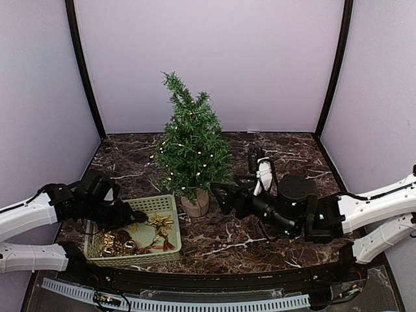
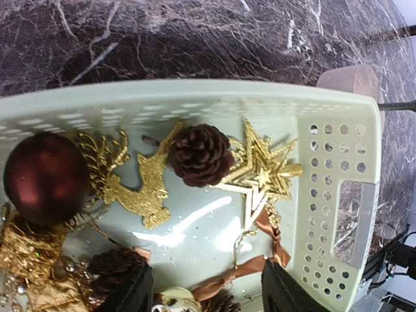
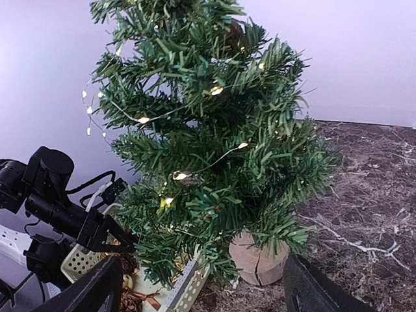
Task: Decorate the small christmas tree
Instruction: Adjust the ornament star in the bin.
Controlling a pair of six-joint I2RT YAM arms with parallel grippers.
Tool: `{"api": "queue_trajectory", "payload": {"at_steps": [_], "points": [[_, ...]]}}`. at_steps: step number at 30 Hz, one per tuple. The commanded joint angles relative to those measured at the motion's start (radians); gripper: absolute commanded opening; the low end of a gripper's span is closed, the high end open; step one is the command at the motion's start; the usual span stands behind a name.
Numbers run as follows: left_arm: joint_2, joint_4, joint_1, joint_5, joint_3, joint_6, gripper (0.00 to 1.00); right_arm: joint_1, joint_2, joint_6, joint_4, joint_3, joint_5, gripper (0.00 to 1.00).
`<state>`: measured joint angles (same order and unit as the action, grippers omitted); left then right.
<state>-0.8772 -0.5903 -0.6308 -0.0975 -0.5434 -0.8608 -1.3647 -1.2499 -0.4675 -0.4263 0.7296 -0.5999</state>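
tree: small christmas tree (image 1: 192, 153) stands upright mid-table with a light string on its branches. Its wooden base (image 1: 195, 205) is just beside the basket's far right corner.
basket: pale green basket (image 1: 177, 224) at front left. It holds a dark red ball (image 2: 45, 177), gold deer (image 2: 140, 185), pinecone (image 2: 200, 154), gold star (image 2: 263, 172) and brown ribbon (image 2: 260, 260).
left gripper (image 1: 135, 216): over the basket, jaws apart, holding nothing.
right gripper (image 1: 220, 197): right of the tree, pointing at it, jaws wide, empty.
in the way: low branches overhang the basket corner.

I record the bench (image 2: 195, 39) as polished, veined dark stone and the basket (image 2: 338, 162) as smooth, shiny plastic. In it: glossy bauble (image 2: 45, 177), glittered gold reindeer (image 2: 140, 188) and star (image 2: 263, 170), rough pine cone (image 2: 200, 155). The small christmas tree (image 3: 208, 143) has bristly, matt needles; its base (image 3: 257, 260) is bare wood.
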Motion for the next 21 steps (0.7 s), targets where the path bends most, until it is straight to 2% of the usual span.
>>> {"api": "queue_trajectory", "payload": {"at_steps": [1, 9, 13, 16, 21], "points": [[-0.015, -0.025, 0.068, 0.044, 0.009, -0.001, 0.58, 0.028, 0.059, -0.013, -0.062, -0.045, -0.015, 0.86], [-0.149, 0.093, 0.074, 0.063, -0.035, 0.122, 0.45, 0.083, 0.115, -0.016, -0.074, -0.098, -0.009, 0.87], [-0.252, 0.128, 0.075, 0.012, -0.082, 0.191, 0.38, 0.099, 0.124, -0.023, -0.081, -0.114, -0.009, 0.88], [-0.289, 0.213, 0.07, -0.09, -0.081, 0.224, 0.38, 0.109, 0.125, -0.031, -0.081, -0.122, -0.009, 0.88], [-0.338, 0.275, 0.069, -0.159, -0.063, 0.191, 0.38, 0.116, 0.126, -0.039, -0.077, -0.121, -0.015, 0.88]]}}
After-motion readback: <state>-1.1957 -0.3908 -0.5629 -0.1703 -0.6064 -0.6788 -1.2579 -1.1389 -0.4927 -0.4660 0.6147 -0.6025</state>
